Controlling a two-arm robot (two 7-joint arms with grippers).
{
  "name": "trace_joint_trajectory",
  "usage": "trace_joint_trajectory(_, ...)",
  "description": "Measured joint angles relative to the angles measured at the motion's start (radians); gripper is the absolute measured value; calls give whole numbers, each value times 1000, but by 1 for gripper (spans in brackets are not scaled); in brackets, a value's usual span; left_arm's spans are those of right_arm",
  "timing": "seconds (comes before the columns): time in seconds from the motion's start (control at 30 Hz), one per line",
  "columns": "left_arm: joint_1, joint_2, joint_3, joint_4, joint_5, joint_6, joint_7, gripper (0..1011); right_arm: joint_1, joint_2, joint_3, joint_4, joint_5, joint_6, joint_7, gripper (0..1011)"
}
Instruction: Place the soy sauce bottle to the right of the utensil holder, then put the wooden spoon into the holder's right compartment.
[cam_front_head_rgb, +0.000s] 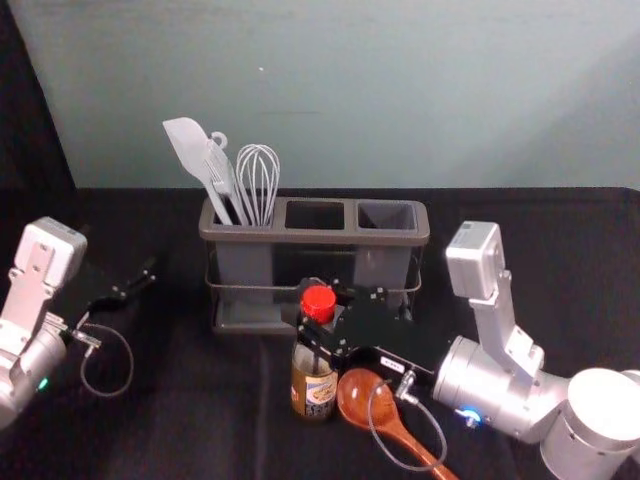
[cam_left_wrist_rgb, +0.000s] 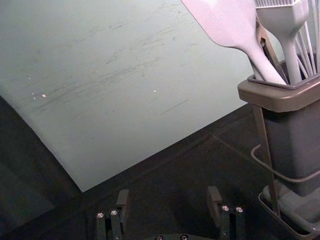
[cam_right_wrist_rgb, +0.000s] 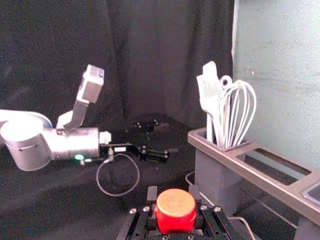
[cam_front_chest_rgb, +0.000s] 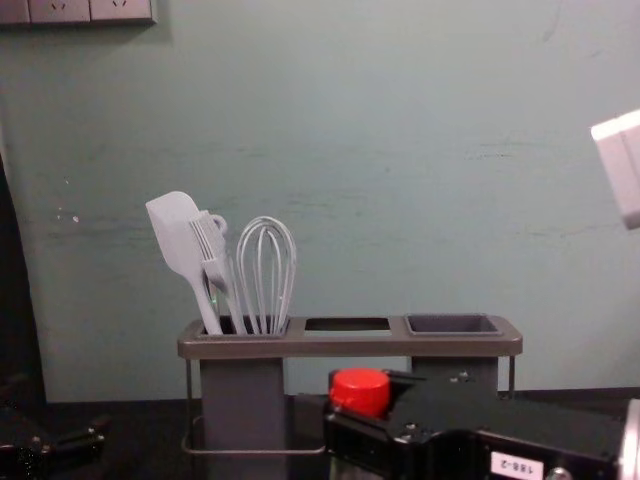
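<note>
Where the left gripper (cam_left_wrist_rgb: 168, 194) hangs, at about nine o'clock from the utensil holder (cam_front_head_rgb: 300, 237) with twelve toward the wall (cam_front_head_rgb: 330, 100), its fingers are wide apart and have nothing between them. The holder's left compartment already carries the whisk (cam_front_head_rgb: 258, 175) and the spatula (cam_front_head_rgb: 188, 145). Next comes the soy sauce bottle (cam_front_head_rgb: 314, 388), upright at six o'clock in front of the holder, with the right gripper (cam_right_wrist_rgb: 173, 192) closed around it just under the red cap. I judge the first step to be in hand: the bottle is gripped but unplaced, and whether its base touches the table I cannot tell. The next move calls for carrying it level round to three o'clock, clear of the holder's front rail, then setting it down before letting go. The wooden spoon (cam_front_head_rgb: 356, 400) lies untouched at five o'clock, its bowl beside the bottle; the right compartment (cam_front_head_rgb: 385, 264) should wait for it.
</note>
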Motion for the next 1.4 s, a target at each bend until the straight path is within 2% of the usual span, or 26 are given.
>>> trace_joint_trajectory(0.23,0,0,0,0,0,0,0,1011,-40,30,13,-76,14,-4,-3,381)
trace_joint_trajectory(0.33,0,0,0,0,0,0,0,1012,-70,55,23,-129,12,6,-20,381)
trace_joint_trajectory(0.43,0,0,0,0,0,0,0,1012,-133,98,49,-202,11,11,-46,381)
trace_joint_trajectory(0.5,0,0,0,0,0,0,0,1011,-156,113,62,-223,11,10,-55,381)
trace_joint_trajectory(0.67,0,0,0,0,0,0,0,1012,-263,172,129,-288,16,-9,-87,381)
trace_joint_trajectory(0.77,0,0,0,0,0,0,0,1012,-314,194,172,-308,27,-21,-104,381)
trace_joint_trajectory(0.87,0,0,0,0,0,0,0,1011,-394,216,237,-332,44,-51,-126,381)
trace_joint_trajectory(0.97,0,0,0,0,0,0,0,1011,-443,226,279,-346,45,-74,-142,381)
trace_joint_trajectory(1.0,0,0,0,0,0,0,0,1011,-443,226,279,-346,45,-74,-142,381)
trace_joint_trajectory(1.03,0,0,0,0,0,0,0,1011,-463,230,300,-351,43,-82,-152,381)
trace_joint_trajectory(1.2,0,0,0,0,0,0,0,1011,-514,231,359,-371,7,-109,-195,381)
trace_joint_trajectory(1.4,0,0,0,0,0,0,0,1011,-540,224,404,-383,5,-120,-206,381)
